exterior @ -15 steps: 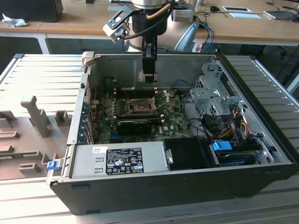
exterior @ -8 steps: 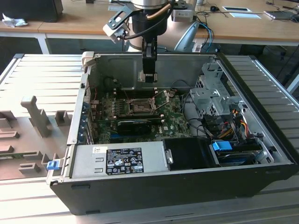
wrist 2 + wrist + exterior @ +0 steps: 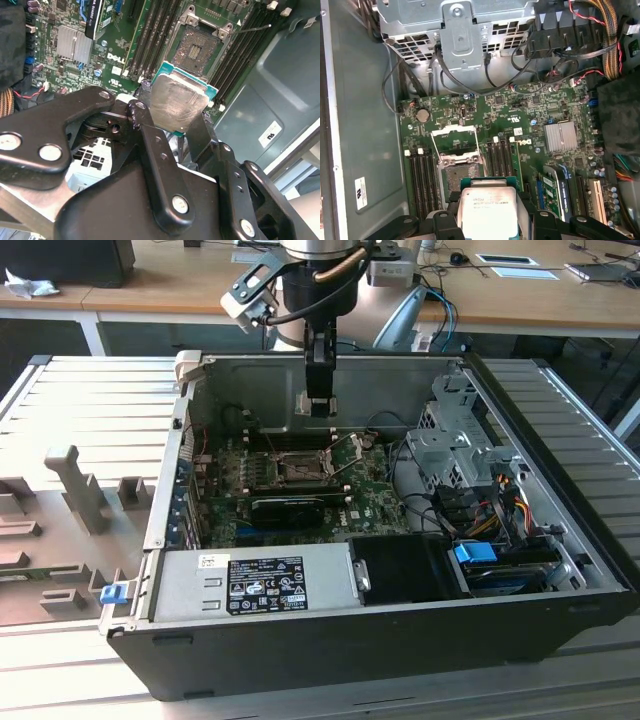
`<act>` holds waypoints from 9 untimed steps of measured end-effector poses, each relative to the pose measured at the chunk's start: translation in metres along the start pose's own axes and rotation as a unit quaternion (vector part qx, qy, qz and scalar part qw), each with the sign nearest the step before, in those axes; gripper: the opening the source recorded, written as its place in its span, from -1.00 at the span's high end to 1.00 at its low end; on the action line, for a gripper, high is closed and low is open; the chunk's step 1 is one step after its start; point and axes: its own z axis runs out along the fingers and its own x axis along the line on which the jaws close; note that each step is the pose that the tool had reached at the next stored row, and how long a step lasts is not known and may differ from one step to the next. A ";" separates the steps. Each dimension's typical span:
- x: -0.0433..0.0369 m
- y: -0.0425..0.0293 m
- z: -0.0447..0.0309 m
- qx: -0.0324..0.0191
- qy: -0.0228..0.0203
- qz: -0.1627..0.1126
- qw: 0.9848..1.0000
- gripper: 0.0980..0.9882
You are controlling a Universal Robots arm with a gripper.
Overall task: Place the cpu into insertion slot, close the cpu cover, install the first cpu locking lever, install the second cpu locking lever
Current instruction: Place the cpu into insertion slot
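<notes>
Black two-fingered gripper, jaws clamped on the small square silver-topped cpu, hangs above the open, empty motherboard socket: placement step in hand, probably needing square alignment before seating.

A dull metal top, smeared and faintly streaked, is seen on the small square silver-grey cpu, which is edged by green laminate. The black jointed hand is built of smooth, satin-finished links pinned with bright polished metal rivets. A glossy lacquered surface is shown by the green circuit board, on which a finned bare-metal heatsink is carried. The open grey computer case is formed of matt sheet metal, and a white paper label is stuck to its inner wall. The ribbed grey metal tabletop appears matt and smooth.
</notes>
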 end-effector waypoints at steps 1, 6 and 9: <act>0.0000 0.0000 0.0000 0.000 0.000 0.000 1.000 0.03; 0.0000 0.0000 0.0001 0.000 0.000 -0.003 1.000 0.03; 0.0000 0.0000 0.0001 0.000 0.000 -0.005 1.000 0.03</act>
